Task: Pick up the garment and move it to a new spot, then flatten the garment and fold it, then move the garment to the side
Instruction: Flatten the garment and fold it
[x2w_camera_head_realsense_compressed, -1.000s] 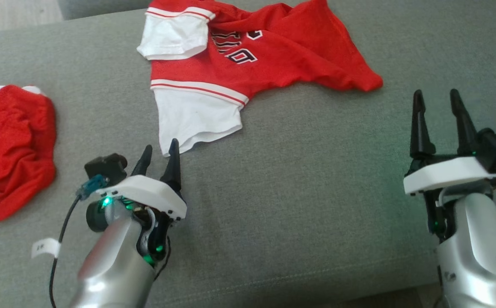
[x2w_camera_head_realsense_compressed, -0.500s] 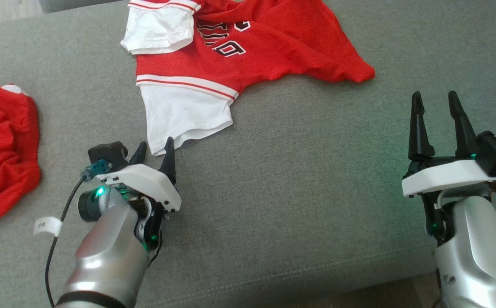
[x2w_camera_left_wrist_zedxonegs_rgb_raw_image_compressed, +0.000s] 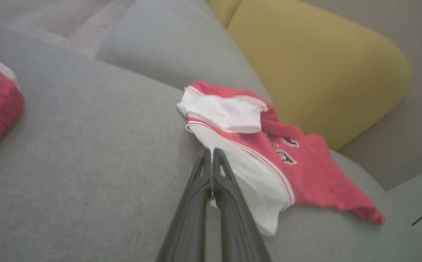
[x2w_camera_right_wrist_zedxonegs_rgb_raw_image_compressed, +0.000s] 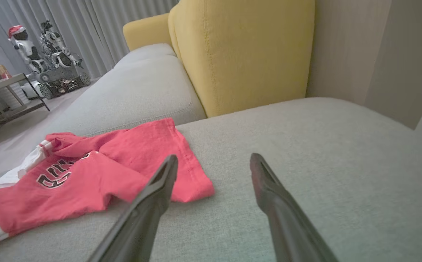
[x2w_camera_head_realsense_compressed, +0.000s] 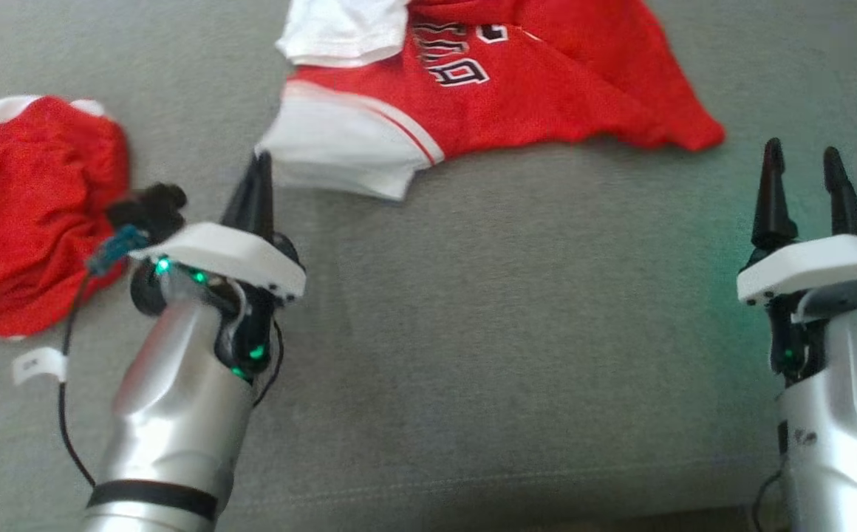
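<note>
Garment (x2w_camera_head_realsense_compressed: 532,96), a red jersey with white sleeves, striped cuffs and black-and-white lettering, lies crumpled on the grey sofa seat (x2w_camera_head_realsense_compressed: 510,332) just in front of the yellow cushion (x2w_camera_left_wrist_zedxonegs_rgb_raw_image_compressed: 316,72). Judged light, limp and apt to bunch when dragged, it is best taken at a hem or sleeve edge; the left gripper (x2w_camera_head_realsense_compressed: 257,166) has its jaws clenched, apparently on the white sleeve (x2w_camera_head_realsense_compressed: 340,151) lying farther from that cushion. Right gripper (x2w_camera_head_realsense_compressed: 805,166), out beyond the red hem corner from the cushion, has its jaws released and grasps nothing.

Two garments are counted: one red-and-white jersey (x2w_camera_head_realsense_compressed: 517,96) and one crumpled red piece (x2w_camera_head_realsense_compressed: 26,214). Two grippers are seen too, left gripper (x2w_camera_head_realsense_compressed: 260,159) and right gripper (x2w_camera_head_realsense_compressed: 801,148), plus two yellow cushions (x2w_camera_right_wrist_zedxonegs_rgb_raw_image_compressed: 240,54).
</note>
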Available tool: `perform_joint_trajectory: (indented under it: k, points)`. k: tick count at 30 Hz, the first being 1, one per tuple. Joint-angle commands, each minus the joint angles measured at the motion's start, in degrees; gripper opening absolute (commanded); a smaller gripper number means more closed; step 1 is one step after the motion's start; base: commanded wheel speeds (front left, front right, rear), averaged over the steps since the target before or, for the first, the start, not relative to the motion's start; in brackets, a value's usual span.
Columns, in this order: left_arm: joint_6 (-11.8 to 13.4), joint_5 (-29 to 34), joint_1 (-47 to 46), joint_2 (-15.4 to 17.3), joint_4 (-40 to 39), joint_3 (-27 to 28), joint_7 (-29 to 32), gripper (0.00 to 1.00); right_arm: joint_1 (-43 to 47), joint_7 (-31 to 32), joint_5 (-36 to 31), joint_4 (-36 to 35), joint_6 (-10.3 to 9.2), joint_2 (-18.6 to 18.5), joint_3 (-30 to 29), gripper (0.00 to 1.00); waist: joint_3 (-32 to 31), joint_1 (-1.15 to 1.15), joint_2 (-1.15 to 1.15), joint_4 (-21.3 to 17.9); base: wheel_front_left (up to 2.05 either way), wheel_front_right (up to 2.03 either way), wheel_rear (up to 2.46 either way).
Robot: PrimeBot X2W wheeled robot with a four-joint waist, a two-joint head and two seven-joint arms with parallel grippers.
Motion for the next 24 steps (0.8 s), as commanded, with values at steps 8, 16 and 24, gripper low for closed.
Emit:
perform_joint_trajectory:
  k: [8,16,24]
  points:
    - [-0.8,1.6,5.0,1.1,-15.6,3.2,-0.4,0.00,-7.8,1.8,1.8,11.5,-0.04,0.1,-3.3,1.00,1.2,0.00,0.00,5.4,0.00,0.00,0.00]
    - [1.2,1.4,6.6,1.0,-20.6,2.1,-0.4,0.00,-13.4,-0.8,-3.7,20.7,-0.04,0.1,-7.9,1.00,2.4,0.00,0.00,7.0,0.00,0.00,0.00]
    - [2.4,1.1,7.6,1.0,-22.9,1.9,-0.4,0.00,-17.2,-1.8,-9.4,26.5,-0.04,0.0,-13.0,1.00,3.4,0.00,0.00,8.5,0.00,0.00,0.00]
